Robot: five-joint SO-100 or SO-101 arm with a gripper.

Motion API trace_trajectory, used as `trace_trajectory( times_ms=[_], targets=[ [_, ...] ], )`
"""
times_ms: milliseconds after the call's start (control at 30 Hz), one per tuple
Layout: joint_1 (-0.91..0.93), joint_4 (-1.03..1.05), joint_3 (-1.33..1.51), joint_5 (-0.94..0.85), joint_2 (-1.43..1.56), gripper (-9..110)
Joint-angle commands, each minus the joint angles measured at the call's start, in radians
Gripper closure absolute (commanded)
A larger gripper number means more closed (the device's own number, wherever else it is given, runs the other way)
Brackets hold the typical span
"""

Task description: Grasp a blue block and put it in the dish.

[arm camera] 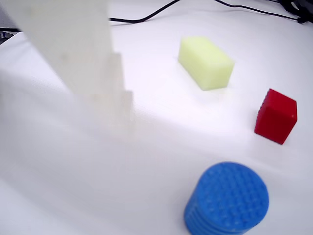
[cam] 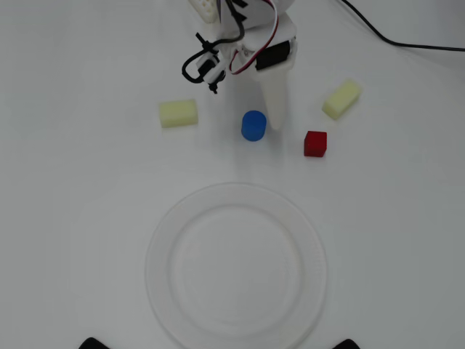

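In the overhead view the small bright blue short cylinder block (cam: 253, 126) stands on the white table (cam: 80, 189), above the large round white paper dish with a ribbed rim (cam: 236, 336) and apart from it. The white two-finger gripper (cam: 273, 123) reaches down from the top edge; 1 white finger (cam: 275, 98) ends just right of the blue block, and whether the fingers are spread or closed cannot be told. A red cube (cam: 315, 143) and 2 pale yellow rectangular blocks (cam: 179, 113) (cam: 341, 99) lie nearby. In the wrist view the blue block (arm camera: 227, 200) sits low, free of the finger (arm camera: 78, 49).
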Motion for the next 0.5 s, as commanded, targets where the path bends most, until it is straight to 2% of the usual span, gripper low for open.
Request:
trace_trajectory(
  times_ms=[0,467],
  targets=[
    [-0.025,-0.035,-0.025,0.012,-0.043,65],
    [0.052,-0.210,0.040,-0.037,-0.247,66]
  ],
)
